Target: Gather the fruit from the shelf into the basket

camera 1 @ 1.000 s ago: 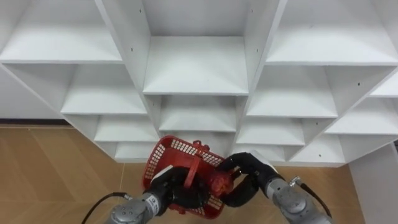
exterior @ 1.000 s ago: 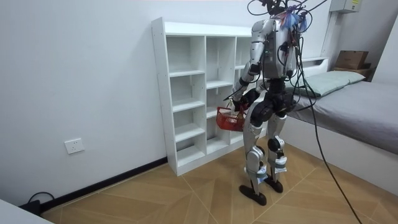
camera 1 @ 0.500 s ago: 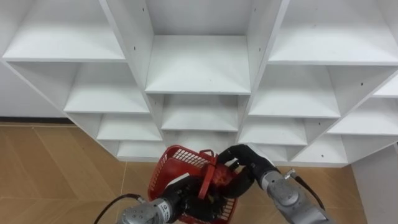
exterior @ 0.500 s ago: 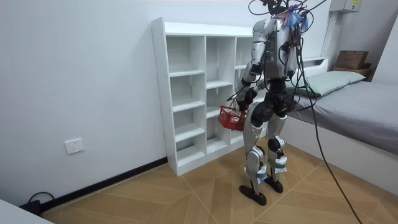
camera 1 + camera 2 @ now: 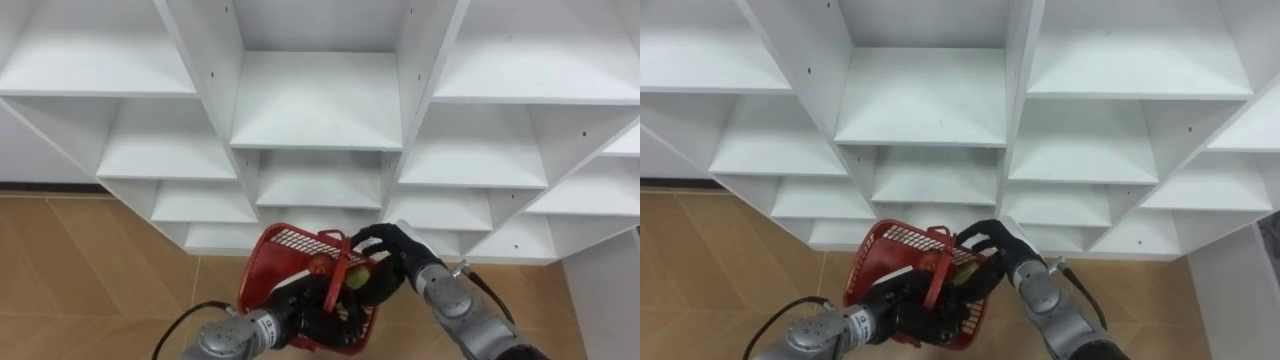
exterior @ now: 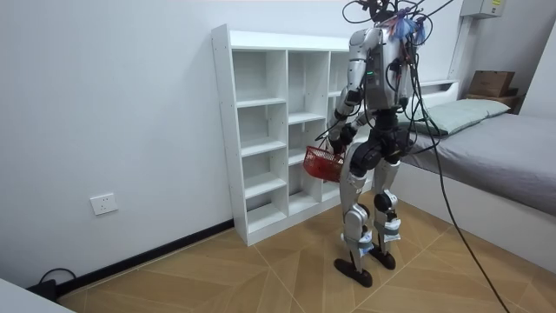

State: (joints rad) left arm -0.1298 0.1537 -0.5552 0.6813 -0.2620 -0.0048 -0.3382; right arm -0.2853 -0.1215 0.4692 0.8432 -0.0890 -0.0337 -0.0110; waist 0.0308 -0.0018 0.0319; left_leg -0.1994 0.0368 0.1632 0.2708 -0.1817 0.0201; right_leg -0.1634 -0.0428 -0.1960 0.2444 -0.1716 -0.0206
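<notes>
I stand close in front of the white closet, whose shelves are bare. My left hand is shut on the handle of a red mesh basket, held tilted at waist height, also seen as the basket in the room view. My right hand reaches over the basket's right rim, its dark fingers opening round a green fruit just inside the basket. The fingers and the basket handle hide part of the fruit.
The closet's uprights and shelf edges lie directly ahead and close to the basket. Wooden floor stretches below and to my left. A bed stands on the room view's right, behind me. A white wall runs left of the closet.
The basket has tipped a little toward the closet. My right hand has opened further, and a green fruit now shows by its fingers.
</notes>
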